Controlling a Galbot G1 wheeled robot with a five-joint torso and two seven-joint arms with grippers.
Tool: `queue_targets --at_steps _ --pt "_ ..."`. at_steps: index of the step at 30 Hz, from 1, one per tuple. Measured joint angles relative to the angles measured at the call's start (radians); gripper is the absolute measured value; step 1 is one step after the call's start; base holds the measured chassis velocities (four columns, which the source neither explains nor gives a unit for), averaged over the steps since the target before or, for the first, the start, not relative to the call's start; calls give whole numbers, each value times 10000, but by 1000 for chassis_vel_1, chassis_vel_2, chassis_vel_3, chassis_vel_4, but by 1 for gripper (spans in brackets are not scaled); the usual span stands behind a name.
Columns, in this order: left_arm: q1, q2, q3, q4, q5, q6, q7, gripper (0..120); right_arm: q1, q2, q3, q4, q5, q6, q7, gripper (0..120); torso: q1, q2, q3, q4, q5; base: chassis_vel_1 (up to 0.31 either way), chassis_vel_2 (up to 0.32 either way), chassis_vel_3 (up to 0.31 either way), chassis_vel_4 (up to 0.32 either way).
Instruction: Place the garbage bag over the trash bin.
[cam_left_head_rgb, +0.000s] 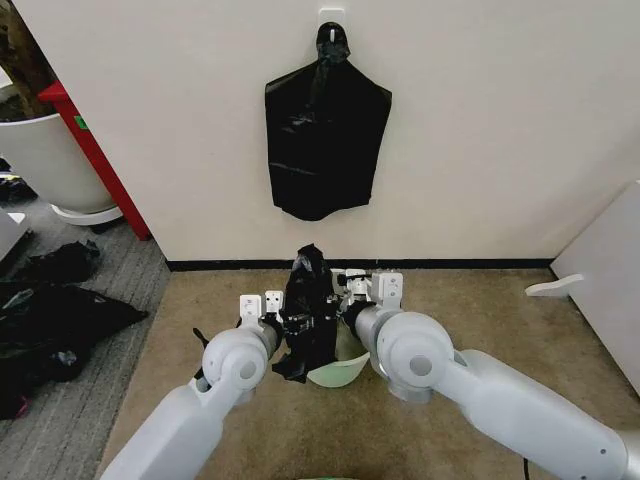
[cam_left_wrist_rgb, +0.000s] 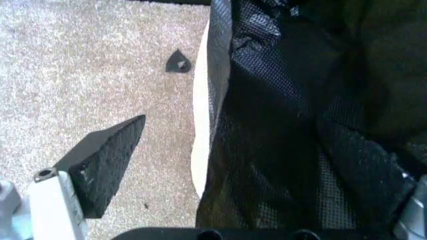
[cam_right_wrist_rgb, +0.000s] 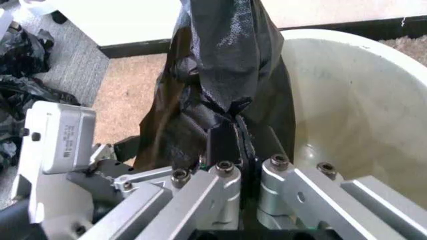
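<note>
— What are your pincers doing at the trash bin (cam_left_head_rgb: 340, 372)?

— Your right pincer (cam_right_wrist_rgb: 230, 131) is clamping its fingers together on a fold of the garbage bag (cam_left_head_rgb: 305, 315), right at the bin's rim. Your left pincer (cam_left_wrist_rgb: 220, 145) is standing spread wide on the bin's other side: one ribbed black pad (cam_left_wrist_rgb: 110, 160) is hanging clear over the carpet (cam_left_wrist_rgb: 80, 75), apart from the plastic.

— And the materials?

— The bag is thin, glossy, wrinkled black film, bunching upright between your pincers, above the bin. The bin is smooth cream-white plastic, sitting on the carpet.
</note>
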Motion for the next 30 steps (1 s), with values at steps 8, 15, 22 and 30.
queue_targets --at_steps 8,15,22,30 --pt "-58 -55 92 65 -47 -1 -122 91 -15 -12 -3 -4 -17 6 -9 0 0 0 0 0 0 0 0 0 0" --pt "-51 -55 161 109 -47 -2 -157 67 -18 -13 -10 -13 -25 6 -15 0 0 0 0 0 0 0 0 0 0" --pt "6 -38 182 136 -59 -2 -200 41 -118 -49 30 -11 -65 -3 -35 0 0 0 0 0 0 0 0 0 0" --pt "65 -21 180 147 -84 -77 -223 11 -177 -122 152 -4 -98 -40 -106 0 0 0 0 0 0 0 0 0 0"
